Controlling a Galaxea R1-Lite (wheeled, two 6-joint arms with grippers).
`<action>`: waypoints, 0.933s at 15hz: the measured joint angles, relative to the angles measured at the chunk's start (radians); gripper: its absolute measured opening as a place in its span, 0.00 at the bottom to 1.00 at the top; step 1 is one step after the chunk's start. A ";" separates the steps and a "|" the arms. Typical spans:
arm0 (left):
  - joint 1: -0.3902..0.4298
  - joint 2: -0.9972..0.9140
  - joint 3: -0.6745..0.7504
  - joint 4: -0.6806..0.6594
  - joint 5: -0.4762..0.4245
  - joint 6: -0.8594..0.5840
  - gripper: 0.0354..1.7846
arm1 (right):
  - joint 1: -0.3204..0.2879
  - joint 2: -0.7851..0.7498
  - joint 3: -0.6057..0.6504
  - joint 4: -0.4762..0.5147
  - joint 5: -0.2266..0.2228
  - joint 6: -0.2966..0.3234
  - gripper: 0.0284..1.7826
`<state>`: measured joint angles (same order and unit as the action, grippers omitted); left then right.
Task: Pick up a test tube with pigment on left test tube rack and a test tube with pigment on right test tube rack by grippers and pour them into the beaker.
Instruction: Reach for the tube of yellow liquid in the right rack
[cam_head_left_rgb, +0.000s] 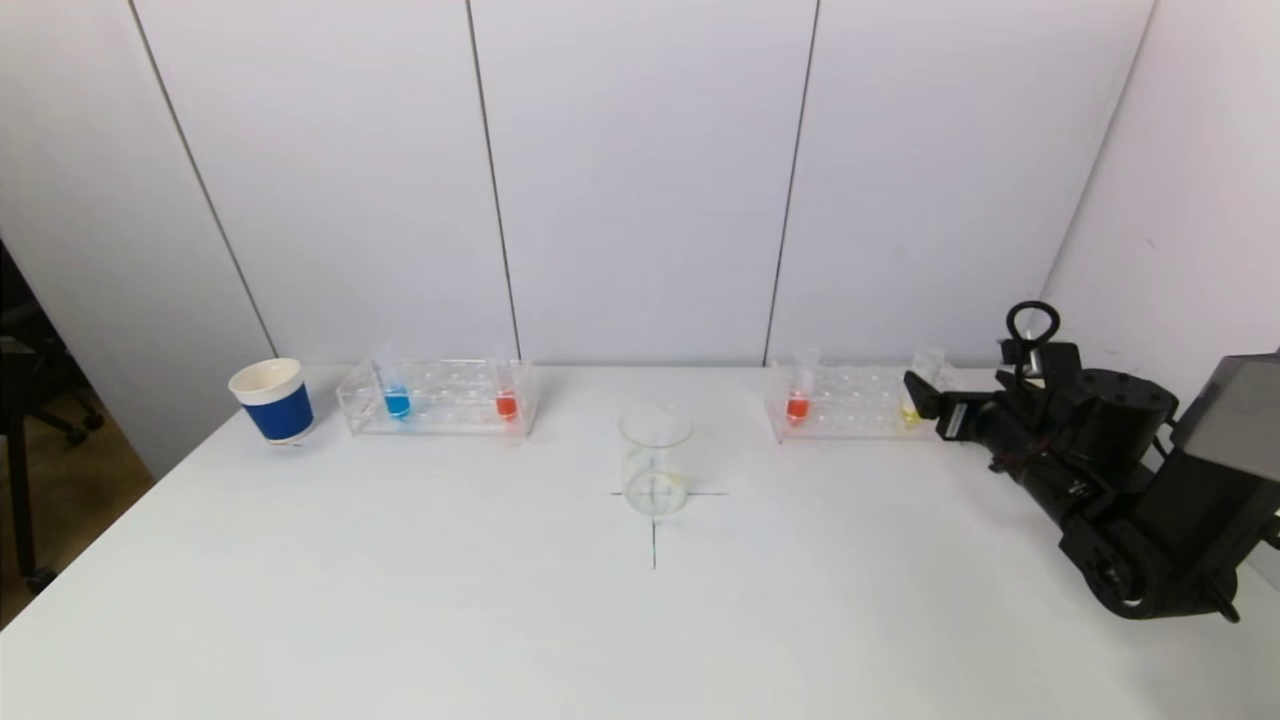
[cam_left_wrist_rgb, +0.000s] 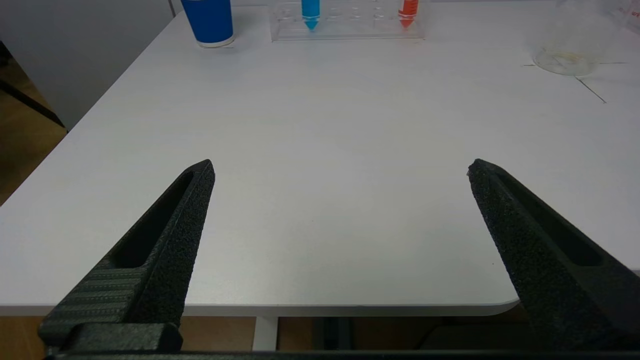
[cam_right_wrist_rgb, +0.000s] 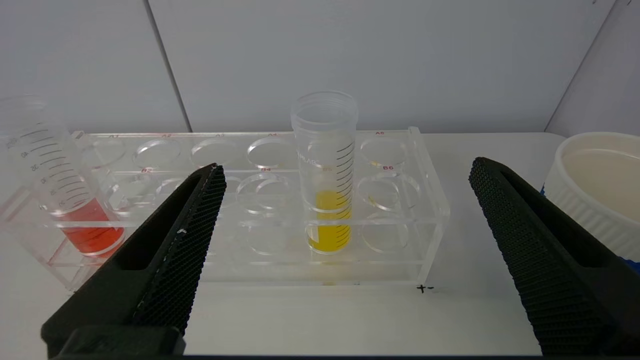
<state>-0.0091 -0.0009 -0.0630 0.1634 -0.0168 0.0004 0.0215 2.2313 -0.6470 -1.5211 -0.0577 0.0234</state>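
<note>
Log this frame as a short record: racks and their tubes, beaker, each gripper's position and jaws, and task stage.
left rack: blue tube, red tube
right rack: red tube, yellow tube
beaker: centre of the table, between the racks, on a cross mark
blue cup: beside the left rack, on its outer side
left gripper: jaws open, well above the table's near edge, holding nothing
right gripper: jaws open, facing the yellow tube, not touching it
stage: no tube lifted yet

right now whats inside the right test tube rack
Two tubes stand in the right rack: a yellow pigment tube and a red pigment tube at the far end. The other holes look empty. The right claw, open, partly covers the front row.
</note>
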 joint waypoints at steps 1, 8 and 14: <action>0.000 0.000 0.000 0.000 0.000 0.000 0.99 | 0.000 0.008 -0.013 0.000 0.000 0.000 0.99; 0.000 0.000 0.000 0.000 0.000 0.000 0.99 | 0.000 0.066 -0.091 0.000 -0.014 0.000 0.99; 0.000 0.000 0.000 0.000 0.000 0.000 0.99 | 0.000 0.107 -0.132 0.000 -0.020 0.000 0.99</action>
<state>-0.0091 -0.0009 -0.0626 0.1634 -0.0168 0.0000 0.0211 2.3381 -0.7787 -1.5215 -0.0779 0.0230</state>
